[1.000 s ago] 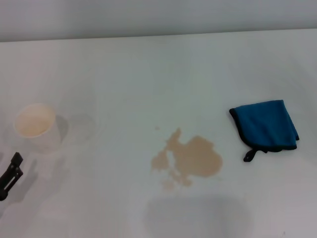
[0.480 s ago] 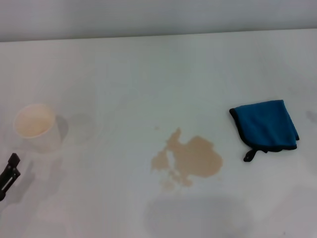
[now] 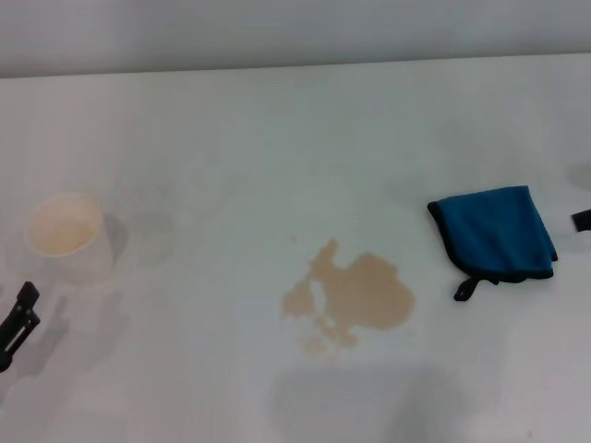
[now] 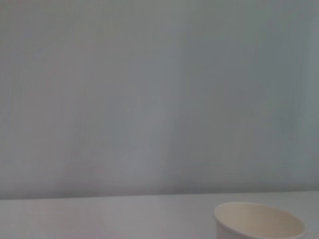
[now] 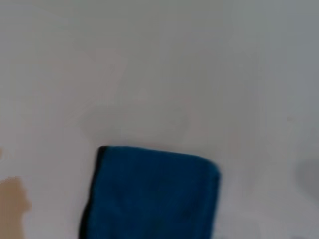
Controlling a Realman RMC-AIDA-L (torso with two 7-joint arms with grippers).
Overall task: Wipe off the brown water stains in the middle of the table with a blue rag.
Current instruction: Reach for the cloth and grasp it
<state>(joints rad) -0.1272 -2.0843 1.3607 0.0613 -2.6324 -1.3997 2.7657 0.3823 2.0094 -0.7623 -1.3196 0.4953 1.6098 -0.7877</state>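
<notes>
Head view: lying folded on the table (image 3: 277, 138) at about three o'clock, the blue rag (image 3: 496, 232), black edging showing, short loop tag trailing toward the near edge. Spreading at centre, slightly toward six o'clock, the brown water stains (image 3: 354, 295), small splotches along the nine-o'clock side, well apart from the rag. Standing upright at nine o'clock, a white paper cup (image 3: 67, 236). Peeking in at the eight-o'clock edge just below the cup, the left gripper (image 3: 17, 325); fingers open or closed, cannot tell. Showing as a dark sliver at the three-o'clock edge, just beside the rag, the right gripper (image 3: 582, 220); state likewise impossible to tell. Right wrist view: looking down on the rag (image 5: 152, 191), stain edge (image 5: 12, 204) off to one side.
</notes>
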